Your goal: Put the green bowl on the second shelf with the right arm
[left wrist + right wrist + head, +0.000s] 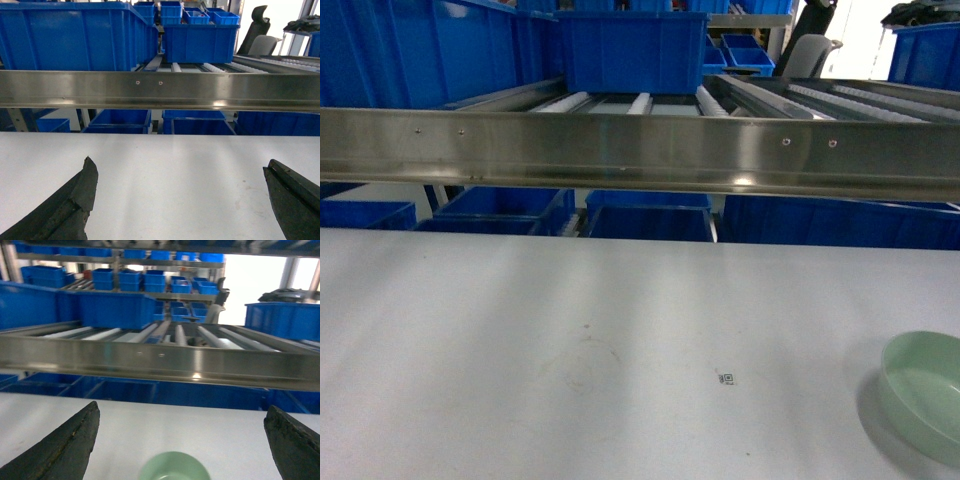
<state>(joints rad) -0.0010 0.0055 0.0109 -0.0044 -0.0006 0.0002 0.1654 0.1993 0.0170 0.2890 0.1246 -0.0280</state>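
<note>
The right tool point(182, 440) hangs with its two dark fingers point(65, 450) spread wide and nothing between them. The green bowl point(174, 467) sits on the white desk point(570, 330) just below and ahead of that gap, untouched. Beyond it runs the steel edge of the roller shelf point(160, 362), with a blue crate point(117, 310) on it. The left tool point(180, 200) is likewise wide open and empty. Judging from this, the task has barely begun: grasping, lifting and shelving all remain.
</note>
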